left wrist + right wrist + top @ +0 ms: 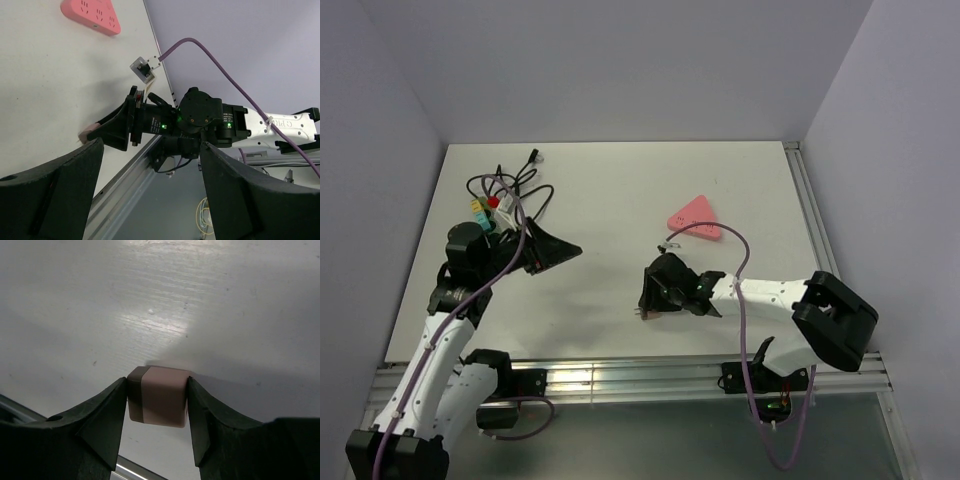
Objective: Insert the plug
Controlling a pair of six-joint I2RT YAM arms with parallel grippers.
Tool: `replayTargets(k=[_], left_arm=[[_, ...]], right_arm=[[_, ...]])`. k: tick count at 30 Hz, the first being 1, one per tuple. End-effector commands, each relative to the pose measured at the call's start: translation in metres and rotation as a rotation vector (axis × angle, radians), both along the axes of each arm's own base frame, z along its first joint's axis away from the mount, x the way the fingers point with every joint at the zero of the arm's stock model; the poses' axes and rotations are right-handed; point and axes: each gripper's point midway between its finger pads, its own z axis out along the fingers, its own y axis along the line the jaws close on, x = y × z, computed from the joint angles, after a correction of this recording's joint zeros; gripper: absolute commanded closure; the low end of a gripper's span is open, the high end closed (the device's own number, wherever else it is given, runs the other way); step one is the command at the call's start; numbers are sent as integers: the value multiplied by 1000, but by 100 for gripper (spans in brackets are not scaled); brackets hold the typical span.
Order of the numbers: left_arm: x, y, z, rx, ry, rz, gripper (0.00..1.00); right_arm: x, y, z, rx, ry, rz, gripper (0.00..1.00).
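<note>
Surface: a white table (620, 190) boxed in by pale lilac-grey walls (620, 60), with an aluminium rail (640, 375) along its near edge.
Plug: a small pinkish block with a brown band at one end (162, 397). It sits low over the near middle of the table, between the two arms. Whether it rests on the tabletop cannot be told.
Right gripper (157, 384): reaches in from the right and pinches the plug, with one black finger (107, 415) pressed against each of its sides.
Socket block: pink and triangular with rounded corners (695, 217). It lies flat on the table, farther back and a little right of the plug, well apart from it. The left wrist view shows socket holes on its top face.
Left gripper (560, 250): fingers spread wide with nothing between them. It is held over the left part of the table and points right toward the right gripper, apart from it.
Cables: a black tangle (510, 190) lies at the far left of the table, with small yellow, green and red connectors (485, 210) beside it.
Purple cable (745, 290): arches over the right arm, and a similar one runs along the left arm.
</note>
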Motion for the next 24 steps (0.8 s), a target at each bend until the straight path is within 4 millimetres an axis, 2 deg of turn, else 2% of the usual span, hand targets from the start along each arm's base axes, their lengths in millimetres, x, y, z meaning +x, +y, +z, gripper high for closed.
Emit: replayTargets(k=[1,5,7,8,11,12,14,16,17,18,20,21,24], left_arm=[[7,-5,12,60,-87,-1,17],[10,-20,10,93,-83,-5,11],[5,-33,9,93,-77,-32,10],[4,-40,10,96,-92,-30,11],[-3,-57,9,110,-104,-57,10],[3,-59,8,127,-113,-27,11],[-5,-72,6,141,-135,-54,15],[-2,-78,0,155,-140,-27,20],[-8,-86,-1,155,-141,-48,23],[-9,-90,-4,155,-136,-54,24],[-18,-98,-7,156,-137,-78,25],[-20,-101,-6,155,-147,-86,27],[-28,-107,-7,159,-166,-107,29]], right_arm=[[-6,11,-6,109,-2,-14,64],[-9,19,6,213,-42,-19,81],[-12,22,14,259,-61,-8,90],[-13,23,15,273,-66,-5,100],[-13,25,33,340,-102,-4,100],[-13,26,45,389,-127,-7,100],[-11,26,58,428,-155,-13,100],[-10,26,83,486,-198,-14,100],[-10,25,90,500,-210,-18,100],[-10,23,106,540,-240,-21,100],[-9,15,116,558,-264,-56,100],[-9,11,132,602,-295,-65,100],[-11,0,152,677,-339,-97,100]])
